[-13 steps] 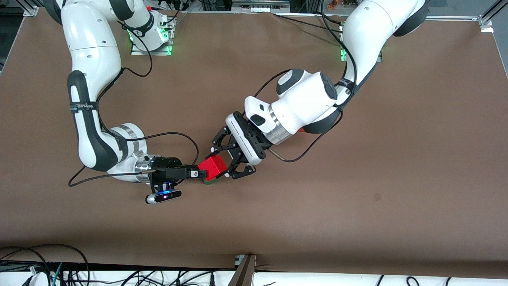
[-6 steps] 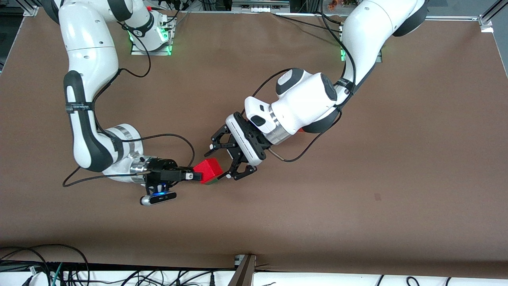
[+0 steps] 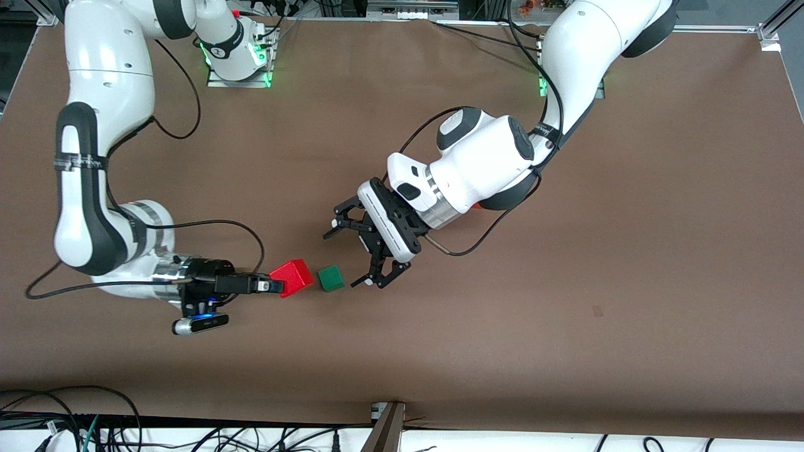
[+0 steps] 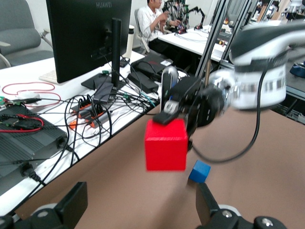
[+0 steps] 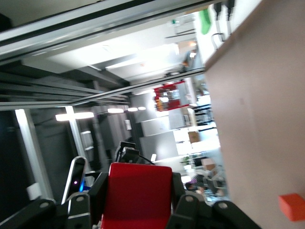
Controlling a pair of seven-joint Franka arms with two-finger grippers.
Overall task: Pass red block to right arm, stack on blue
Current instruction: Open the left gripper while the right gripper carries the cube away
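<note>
Right hand (image 3: 276, 287) has the red block (image 3: 295, 277) pinched between its two fingers, wrist laid over sideways so the fingers point level along the bench toward the left arm's end. Right wrist view confirms it: red block (image 5: 138, 195) fills the gap between the pads, both touching it. Block is carried clear of the bench (image 3: 565, 351), up in the air, just beside the green cube (image 3: 330, 278) as seen from the front.

Left hand (image 3: 366, 250) is empty, jaws spread wide, hovering over the bench high above the green cube, no contact with anything. Handover looks done; left arm waits.

Key relation: the blue cube (image 4: 199, 171) shows only in the left wrist view, sitting on the bench lower than the held red block (image 4: 166, 144) and slightly past it toward the right arm. In the front view it's not visible, probably hidden under the right arm or wrist. So the target seems to lie on the right arm's side, close under the right hand, not toward the green cube. Right arm is the nearer one by far.

Judgement: next the right wrist has to turn the block from sideways to fingers-down, then line up over blue. Exact offset can't be told.

An orange cube (image 5: 292, 206) lies on the bench well apart, not involved.
</note>
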